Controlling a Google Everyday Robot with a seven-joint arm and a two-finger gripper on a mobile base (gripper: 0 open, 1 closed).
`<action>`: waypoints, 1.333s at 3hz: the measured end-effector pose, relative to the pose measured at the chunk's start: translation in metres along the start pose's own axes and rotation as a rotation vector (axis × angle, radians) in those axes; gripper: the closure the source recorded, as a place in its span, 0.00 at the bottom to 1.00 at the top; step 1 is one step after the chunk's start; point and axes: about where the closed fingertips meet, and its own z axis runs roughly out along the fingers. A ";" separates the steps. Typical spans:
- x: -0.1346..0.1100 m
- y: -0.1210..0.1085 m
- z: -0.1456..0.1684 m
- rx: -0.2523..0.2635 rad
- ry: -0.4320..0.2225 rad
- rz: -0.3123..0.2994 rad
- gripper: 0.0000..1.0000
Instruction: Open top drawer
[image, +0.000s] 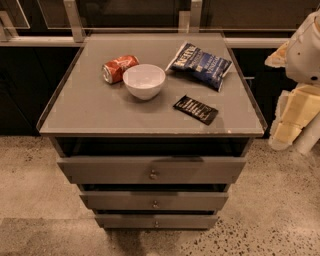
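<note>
Three grey drawer fronts stack under the flat grey cabinet top (85, 112); the top drawer (110, 170), widest and tallest, carries a small round metal knob (153, 174) at its centre, with a dark gap above it; on the cabinet top rest a red drink can (119, 68) on its side, a white round bowl (144, 80) just beside it, a blue crisp bag (200, 58) and a flat black packet (195, 109); my gripper (290, 122) hangs at the right, well apart from the knob; whether its fingers are apart or together I cannot tell.
</note>
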 end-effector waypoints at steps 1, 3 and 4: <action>0.000 0.000 0.000 0.000 0.000 0.000 0.00; 0.005 0.020 -0.006 0.069 -0.042 0.032 0.00; 0.034 0.056 0.031 0.070 -0.123 0.173 0.00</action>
